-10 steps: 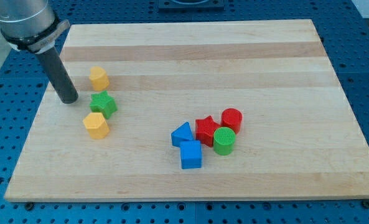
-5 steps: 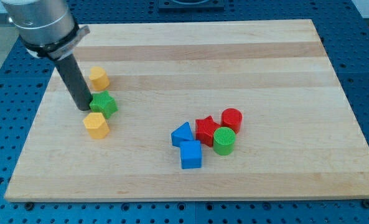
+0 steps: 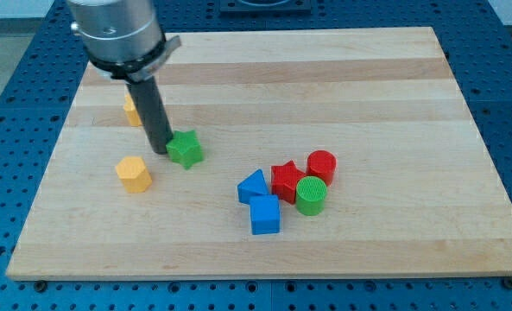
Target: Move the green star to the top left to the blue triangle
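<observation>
The tip [image 3: 161,150] rests on the board, pressed against the left side of the green star [image 3: 186,149]. There is no hand to spread or pinch, only the rod's blunt end, which bears on the star from the view's left. The star sits left of the board's middle, well apart from the blue triangle [image 3: 252,187], which lies below and to its right.

Behind the rod, toward the view's top left, a yellow block [image 3: 131,111] is half hidden; its shape cannot be told here. A second yellow block [image 3: 134,173], which looks six-sided, lies below and left of the tip, clear of it.

The triangle is at the left edge of a tight cluster: a blue cube [image 3: 265,214] just below it, a red star [image 3: 287,180] touching its right, then a red cylinder [image 3: 321,165] and a green cylinder [image 3: 311,194].

The step in hand appears to be the push toward the triangle, perhaps half done. The next move calls for a push to the right and slightly down, stopping with the star at the triangle's upper left. Pushing too far would knock the cluster.
</observation>
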Controlling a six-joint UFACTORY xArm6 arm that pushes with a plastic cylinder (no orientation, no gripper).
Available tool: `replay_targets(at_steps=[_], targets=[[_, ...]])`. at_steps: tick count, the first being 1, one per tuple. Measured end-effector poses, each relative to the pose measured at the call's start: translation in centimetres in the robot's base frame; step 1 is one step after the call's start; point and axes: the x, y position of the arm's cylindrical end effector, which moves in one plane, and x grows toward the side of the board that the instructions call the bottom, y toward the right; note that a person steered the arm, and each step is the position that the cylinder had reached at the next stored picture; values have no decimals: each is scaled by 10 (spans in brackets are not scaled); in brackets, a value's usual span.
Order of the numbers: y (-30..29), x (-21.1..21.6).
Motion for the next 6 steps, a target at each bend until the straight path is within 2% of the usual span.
replay_targets(at_steps=[3, 6], targets=[[57, 29], [79, 71]])
